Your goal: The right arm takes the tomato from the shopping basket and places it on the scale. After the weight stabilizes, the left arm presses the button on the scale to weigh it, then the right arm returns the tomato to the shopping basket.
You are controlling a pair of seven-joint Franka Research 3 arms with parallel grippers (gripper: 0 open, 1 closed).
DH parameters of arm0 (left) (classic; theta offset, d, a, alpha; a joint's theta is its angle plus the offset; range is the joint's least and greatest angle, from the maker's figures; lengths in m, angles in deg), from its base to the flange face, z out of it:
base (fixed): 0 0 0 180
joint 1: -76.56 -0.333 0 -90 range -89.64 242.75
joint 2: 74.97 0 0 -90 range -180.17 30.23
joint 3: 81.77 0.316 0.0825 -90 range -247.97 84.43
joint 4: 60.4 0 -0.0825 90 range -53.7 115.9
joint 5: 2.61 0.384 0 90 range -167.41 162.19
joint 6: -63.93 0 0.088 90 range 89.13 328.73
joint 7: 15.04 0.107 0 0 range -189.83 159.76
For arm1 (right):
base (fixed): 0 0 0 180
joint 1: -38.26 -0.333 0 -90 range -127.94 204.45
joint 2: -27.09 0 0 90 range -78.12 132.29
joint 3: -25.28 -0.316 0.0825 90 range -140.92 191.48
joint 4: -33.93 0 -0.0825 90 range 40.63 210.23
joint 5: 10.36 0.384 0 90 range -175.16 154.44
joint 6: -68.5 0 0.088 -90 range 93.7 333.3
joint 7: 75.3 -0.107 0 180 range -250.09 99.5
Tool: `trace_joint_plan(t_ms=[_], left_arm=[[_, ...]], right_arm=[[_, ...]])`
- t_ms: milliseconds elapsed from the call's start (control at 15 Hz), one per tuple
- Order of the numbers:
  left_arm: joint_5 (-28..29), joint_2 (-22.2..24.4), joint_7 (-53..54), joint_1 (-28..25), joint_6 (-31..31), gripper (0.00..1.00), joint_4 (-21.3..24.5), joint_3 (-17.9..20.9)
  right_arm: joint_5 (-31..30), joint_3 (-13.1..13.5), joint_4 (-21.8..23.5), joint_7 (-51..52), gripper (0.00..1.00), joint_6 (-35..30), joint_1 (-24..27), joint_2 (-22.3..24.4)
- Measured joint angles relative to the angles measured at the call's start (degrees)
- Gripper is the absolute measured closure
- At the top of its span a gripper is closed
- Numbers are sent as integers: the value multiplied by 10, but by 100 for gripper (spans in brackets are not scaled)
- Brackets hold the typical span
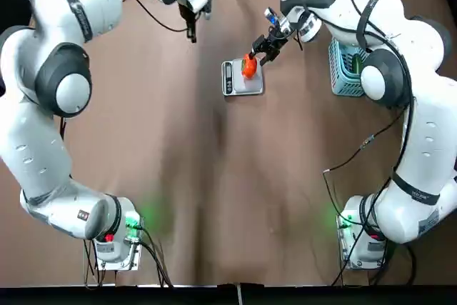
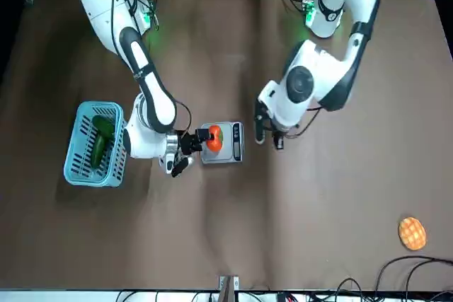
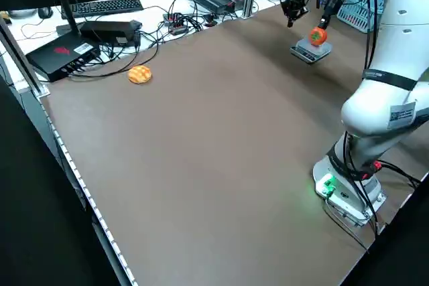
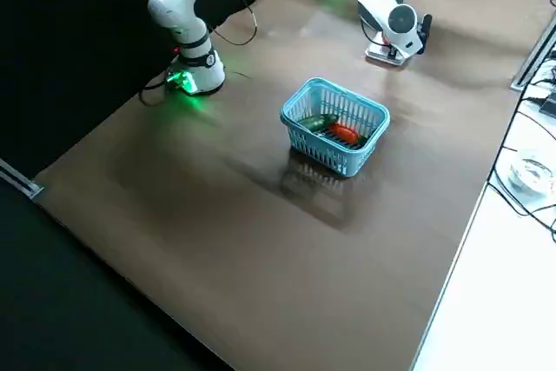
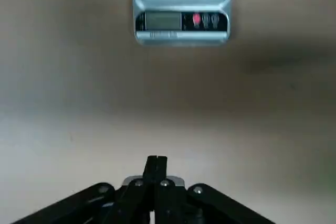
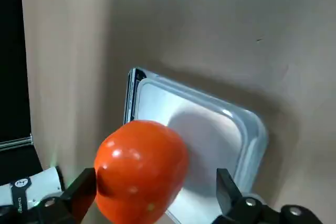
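brown tabletop (image 1: 285,176) is stretching wide between the scale (image 1: 243,86) and the arms' bases, leaving room on the robot's side. dark control strip (image 5: 181,21) is carrying a grey display (image 5: 163,21) and small marks, one red, too small to read. the tomato (image 6: 142,171) is sitting over the silver plate (image 6: 202,140); whether it is resting there i cannot tell. the right gripper (image 6: 156,171) is hanging over the scale, its pincer standing spread around the tomato, one finger at its side, the other apart. the left gripper (image 5: 156,159) is hovering off the scale's display side, pincer clenched. the shopping basket (image 2: 68,167) is standing well apart, holding green vegetables (image 2: 99,152); the right side view is also showing something red (image 4: 344,133) inside. flat yellow-orange item (image 2: 412,233) is lying near the table's far edge.
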State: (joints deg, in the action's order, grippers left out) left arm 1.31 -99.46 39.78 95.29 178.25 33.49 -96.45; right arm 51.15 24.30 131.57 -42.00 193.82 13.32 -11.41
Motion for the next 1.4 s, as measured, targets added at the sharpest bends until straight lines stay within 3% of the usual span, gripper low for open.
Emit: trace_joint_plan(t_ms=[267, 667, 933, 1133, 1267, 1400], left_arm=[[0, -49, -16, 42, 94, 99, 1, -1], [-8, -92, -16, 53, 150, 99, 1, -2], [-8, -127, -17, 71, 196, 99, 1, -3], [-8, -143, -19, 81, 206, 99, 1, -3], [-8, -147, -19, 86, 207, 99, 1, -3], [-9, -147, -21, 96, 207, 99, 1, -4]], right_arm=[[0, 9, 0, 38, 0, 0, 13, 0], [-1, 15, -5, 46, 0, 0, 35, 0], [-67, 75, -52, 48, 0, 1, 38, 6], [-119, 126, -76, 48, 0, -2, 39, 37], [-186, 155, -85, 48, 0, -4, 40, 71], [-279, 168, -95, 47, 0, -6, 42, 109]])
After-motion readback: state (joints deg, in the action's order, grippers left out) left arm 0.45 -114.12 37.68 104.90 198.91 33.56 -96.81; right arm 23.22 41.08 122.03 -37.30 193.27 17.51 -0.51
